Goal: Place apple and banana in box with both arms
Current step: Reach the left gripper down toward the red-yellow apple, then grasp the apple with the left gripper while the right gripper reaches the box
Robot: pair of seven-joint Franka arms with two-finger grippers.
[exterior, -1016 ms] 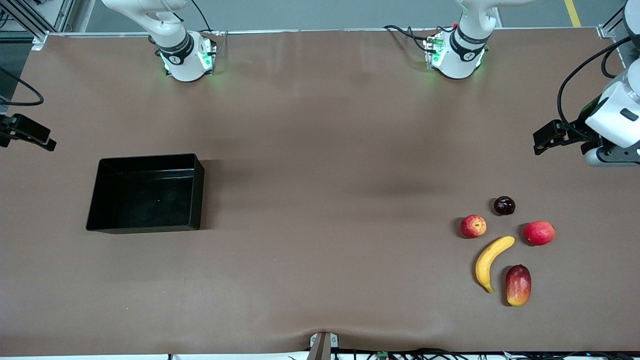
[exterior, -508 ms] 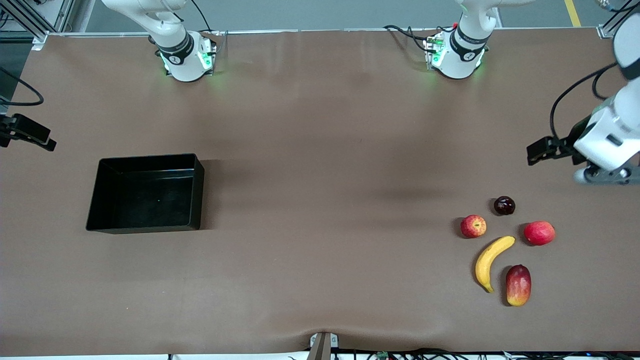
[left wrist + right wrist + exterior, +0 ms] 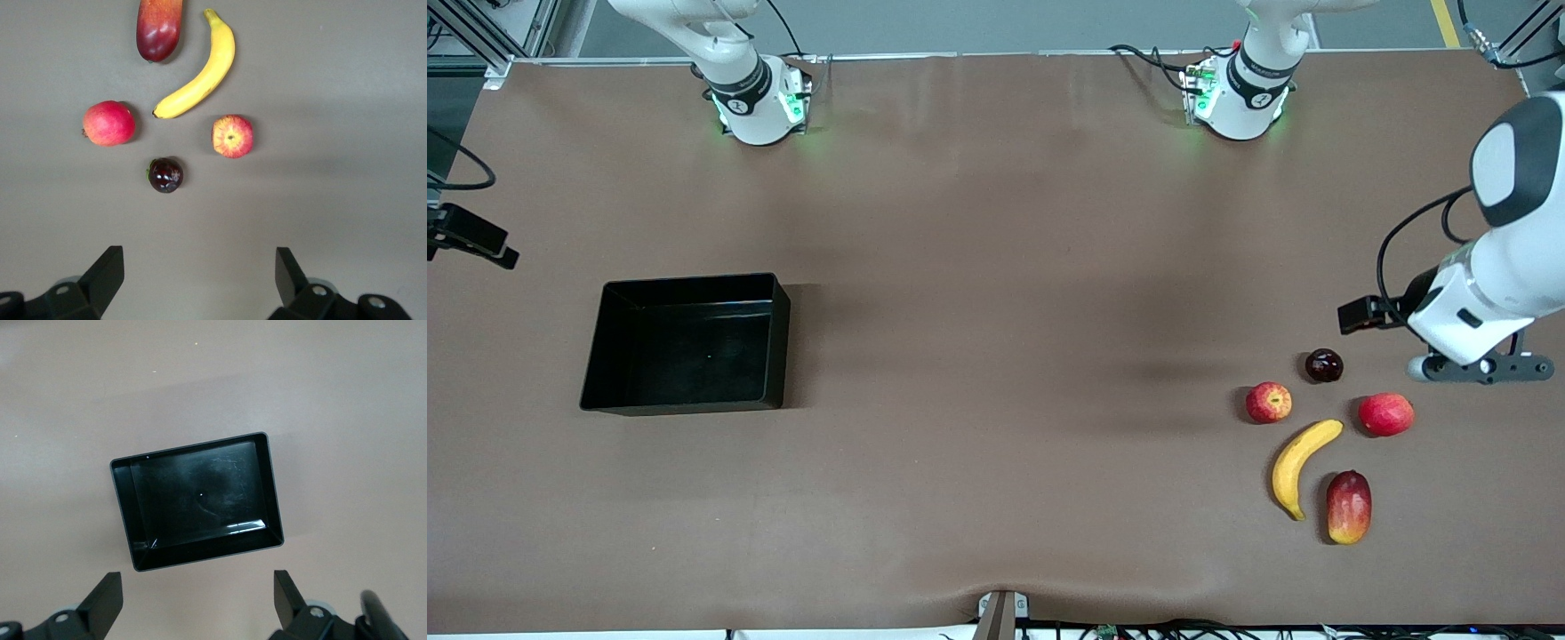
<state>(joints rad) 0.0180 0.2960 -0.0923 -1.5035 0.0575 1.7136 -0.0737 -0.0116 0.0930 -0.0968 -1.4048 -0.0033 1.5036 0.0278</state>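
One box (image 3: 685,342) stands on the surface (image 3: 996,267) toward the right arm's end; it is black, shallow, raised-walled, and holds nothing. The right wrist view shows its interior bare and glossy.

Five fruits lie loose on the surface toward the left arm's end, none touching another: one apple (image 3: 1268,402), one banana (image 3: 1300,464), one plain red round fruit (image 3: 1385,414), one dark maroon fruit (image 3: 1323,365), one mango (image 3: 1348,507). The banana lies between apple and mango, nearer the front camera than the apple. The maroon fruit is farthest from that camera; the mango is nearest.

The surface is a brown mat, smooth near the front edge. Grey floor shows past the arm bases.

Left pincer (image 3: 200,280): spread wide, holding nothing, in the air over bare surface just beside the maroon fruit. Right pincer (image 3: 199,600): spread wide, holding nothing, high over the surface beside the box, at the edge of the front view.
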